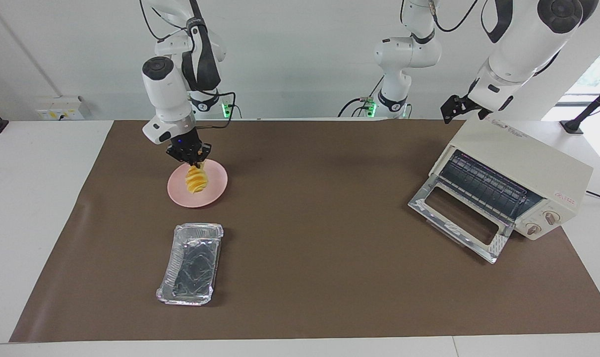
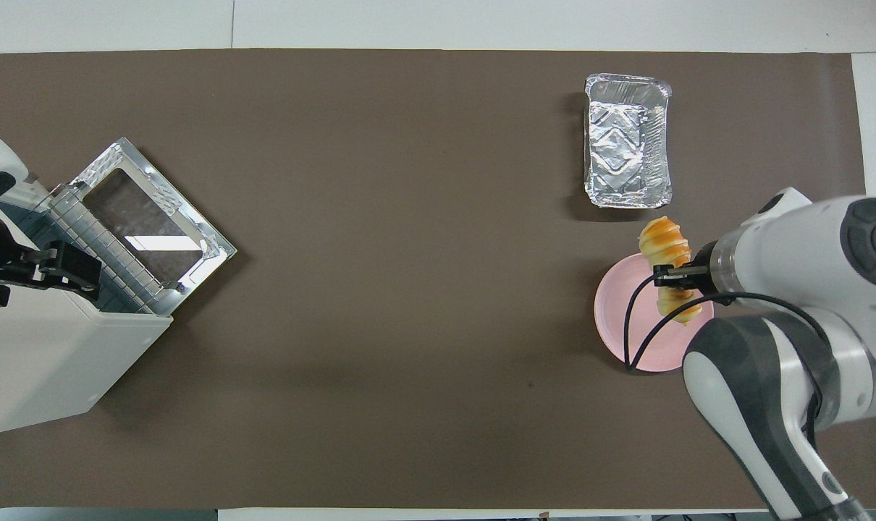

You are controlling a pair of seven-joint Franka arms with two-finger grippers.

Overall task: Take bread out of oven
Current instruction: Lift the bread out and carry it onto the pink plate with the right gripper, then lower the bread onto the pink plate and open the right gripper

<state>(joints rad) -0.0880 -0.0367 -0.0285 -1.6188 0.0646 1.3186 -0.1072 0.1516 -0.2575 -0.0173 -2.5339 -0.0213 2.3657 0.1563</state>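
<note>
- Right pincer (image 1: 197, 159) grips the bread (image 1: 197, 179) by its middle, directly over the pink plate (image 1: 215, 195), seemingly for set-down.
- Left pincer (image 1: 457, 108) waits above the open oven (image 1: 515, 176); its jaws open.

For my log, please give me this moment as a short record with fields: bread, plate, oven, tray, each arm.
bread: gripped by the right gripper, over the pink plate
oven: at the left arm's end, door open flat, rack bare
foil tray: beside the plate, farther from the robots
left gripper: waits above the oven; jaws open
</note>
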